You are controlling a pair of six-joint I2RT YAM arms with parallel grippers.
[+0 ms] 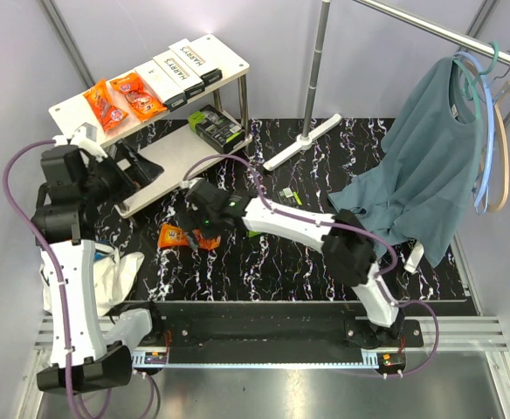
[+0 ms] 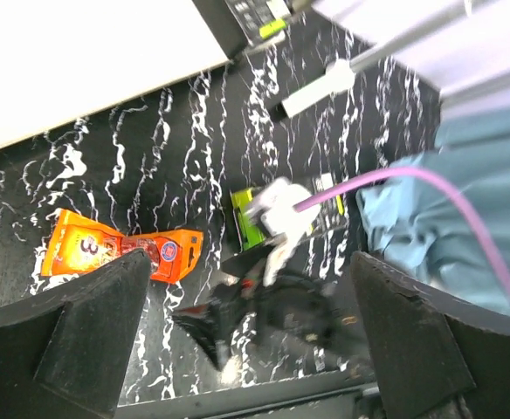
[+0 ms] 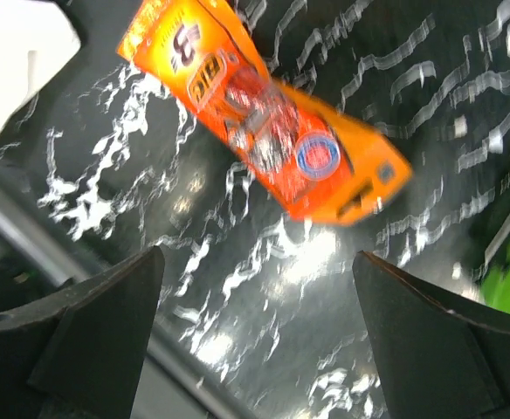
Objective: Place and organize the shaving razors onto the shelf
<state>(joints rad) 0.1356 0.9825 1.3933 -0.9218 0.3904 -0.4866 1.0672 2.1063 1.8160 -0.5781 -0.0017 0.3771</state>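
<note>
Right gripper [image 3: 257, 257]: fingers spread wide, empty; orange packet [image 3: 264, 113] at 12 o'clock, apart. Left gripper [image 2: 251, 257]: fingers spread wide, empty.

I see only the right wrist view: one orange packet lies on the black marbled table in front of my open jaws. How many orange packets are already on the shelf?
Observer: Two orange packets lie on the shelf, at the left end of its upper board.
Operator: Is the lower board free?
Observer: No. One black-and-lime-green pack lies on the lower board, toward its right end.
Operator: And where is the other arm?
Observer: The left gripper hangs near the left end of the lower board, jaws open, holding nothing.
</note>
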